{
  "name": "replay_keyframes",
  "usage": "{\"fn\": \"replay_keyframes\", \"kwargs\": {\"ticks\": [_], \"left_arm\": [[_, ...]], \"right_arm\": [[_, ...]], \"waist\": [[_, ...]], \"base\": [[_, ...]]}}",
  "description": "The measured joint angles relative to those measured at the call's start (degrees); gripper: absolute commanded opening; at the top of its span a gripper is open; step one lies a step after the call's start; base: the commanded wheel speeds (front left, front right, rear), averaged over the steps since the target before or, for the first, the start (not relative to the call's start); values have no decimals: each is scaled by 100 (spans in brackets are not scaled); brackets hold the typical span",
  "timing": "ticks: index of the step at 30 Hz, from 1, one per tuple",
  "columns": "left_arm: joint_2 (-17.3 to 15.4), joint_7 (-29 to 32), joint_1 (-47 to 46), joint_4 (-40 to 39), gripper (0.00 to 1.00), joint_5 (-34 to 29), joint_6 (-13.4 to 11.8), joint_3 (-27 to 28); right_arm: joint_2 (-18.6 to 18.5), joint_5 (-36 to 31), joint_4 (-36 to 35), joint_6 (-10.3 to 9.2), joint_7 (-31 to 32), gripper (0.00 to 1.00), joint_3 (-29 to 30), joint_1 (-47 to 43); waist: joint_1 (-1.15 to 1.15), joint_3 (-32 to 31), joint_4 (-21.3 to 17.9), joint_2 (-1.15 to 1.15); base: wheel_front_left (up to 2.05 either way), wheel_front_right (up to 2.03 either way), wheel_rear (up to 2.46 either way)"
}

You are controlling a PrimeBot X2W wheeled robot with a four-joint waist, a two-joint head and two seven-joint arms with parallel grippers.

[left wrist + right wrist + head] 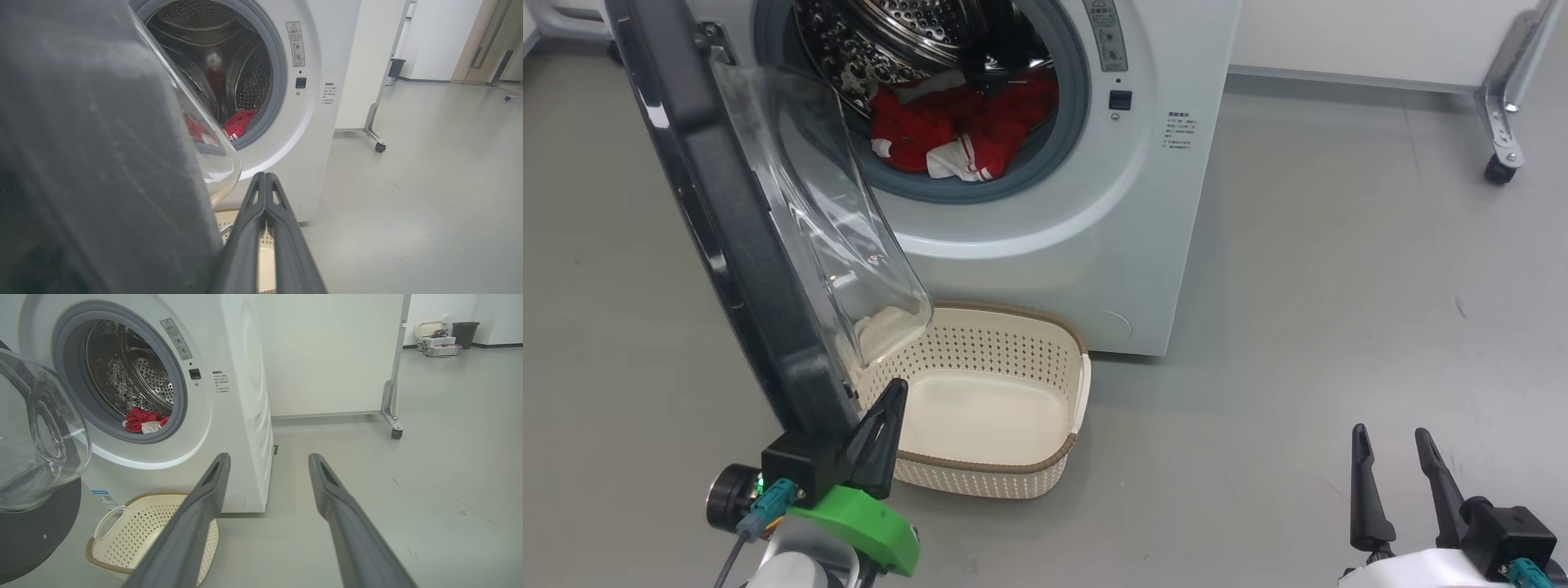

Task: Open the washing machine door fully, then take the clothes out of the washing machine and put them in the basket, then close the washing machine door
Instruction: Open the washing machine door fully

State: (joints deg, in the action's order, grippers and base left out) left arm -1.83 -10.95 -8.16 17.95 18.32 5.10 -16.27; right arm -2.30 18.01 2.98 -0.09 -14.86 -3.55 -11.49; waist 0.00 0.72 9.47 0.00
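**Door swung out at left, bare floor at right**

The washing machine door (727, 245) stands open across the left of the head view, its glass bulge overlapping the basket (1013, 467). The left hand (897, 388), fingers pressed together, sits just beside the door's bottom edge. The right hand (1390, 431), fingers spread, hangs at lower right over open floor (1298, 327). The clothes (964, 122) lie at the drum's front lip, top centre

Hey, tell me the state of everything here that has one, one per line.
washing machine door: open
clothes: bunched inside the washing machine
basket: upright, empty
left gripper: shut, holding nothing
right gripper: open, empty
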Motion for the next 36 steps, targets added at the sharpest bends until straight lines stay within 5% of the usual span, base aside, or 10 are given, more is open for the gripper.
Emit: {"fn": "replay_keyframes", "kwargs": {"ticks": [21,36], "left_arm": [[-7,-160,-15,208,0,136,-167,224],[-146,-230,-6,185,0,296,-313,681]], "right_arm": [[11,-1,85,55,0,100,-30,-85],[30,-25,131,102,0,100,-130,-85]], "waist": [[0,-161,882,0],[0,-68,976,0]], "base": [[0,0,0],[0,0,0]]}}
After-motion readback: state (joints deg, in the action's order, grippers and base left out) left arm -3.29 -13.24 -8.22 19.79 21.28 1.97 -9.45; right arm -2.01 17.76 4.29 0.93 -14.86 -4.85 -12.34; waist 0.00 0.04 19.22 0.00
